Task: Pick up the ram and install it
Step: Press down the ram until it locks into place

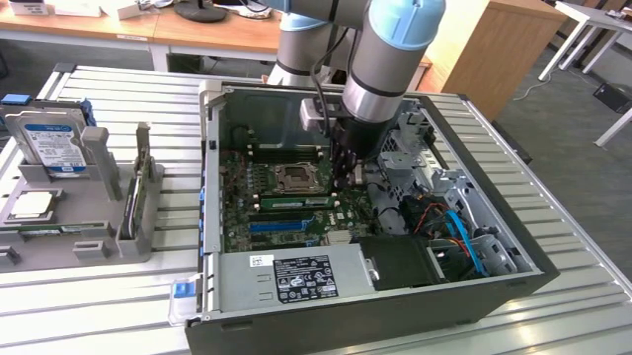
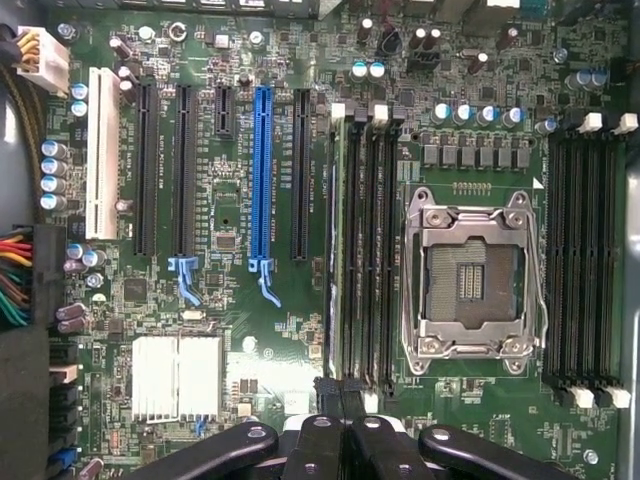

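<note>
The ram [image 1: 291,201], a green stick with small labels, stands in a memory slot on the motherboard [image 1: 242,222] inside the open computer case, just in front of the processor socket [image 1: 294,176]. From the wrist view the ram [image 2: 339,250] is seen edge-on in the slot closest to the blue expansion slot [image 2: 262,170]. My gripper [image 1: 344,177] reaches down into the case above one end of that stick. Its black fingertips [image 2: 330,392] sit close together at the slot's end, and nothing shows between them.
A grey parts tray [image 1: 99,222] at the exterior view's left carries a blue-labelled hard drive [image 1: 49,140], a square silver processor chip [image 1: 29,205] and a thin green strip [image 1: 44,231]. The power supply [image 1: 296,274], drive cage [image 1: 415,155] and cables [image 1: 454,229] crowd the case.
</note>
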`<state>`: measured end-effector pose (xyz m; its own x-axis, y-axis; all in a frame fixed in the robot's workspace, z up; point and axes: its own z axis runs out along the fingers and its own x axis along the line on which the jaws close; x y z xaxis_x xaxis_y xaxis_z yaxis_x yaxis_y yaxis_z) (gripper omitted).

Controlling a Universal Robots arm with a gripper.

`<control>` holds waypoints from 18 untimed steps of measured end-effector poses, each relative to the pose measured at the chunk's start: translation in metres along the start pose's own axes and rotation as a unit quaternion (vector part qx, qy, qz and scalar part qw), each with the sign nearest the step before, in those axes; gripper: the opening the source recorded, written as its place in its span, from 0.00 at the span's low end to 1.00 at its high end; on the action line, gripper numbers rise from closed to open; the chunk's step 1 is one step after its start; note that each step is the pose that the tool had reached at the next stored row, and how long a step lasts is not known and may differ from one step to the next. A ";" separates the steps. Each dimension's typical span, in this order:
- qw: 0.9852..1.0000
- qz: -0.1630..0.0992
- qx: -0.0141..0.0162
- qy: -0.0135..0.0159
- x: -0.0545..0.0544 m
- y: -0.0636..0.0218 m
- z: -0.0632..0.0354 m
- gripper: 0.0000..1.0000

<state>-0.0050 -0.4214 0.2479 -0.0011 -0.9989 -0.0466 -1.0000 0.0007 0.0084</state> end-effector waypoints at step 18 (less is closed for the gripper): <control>1.000 0.000 0.000 0.000 0.000 0.0000 0.0058 0.11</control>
<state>-0.0050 -0.4212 0.2421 -0.0012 -0.9989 -0.0467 -1.0000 0.0008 0.0084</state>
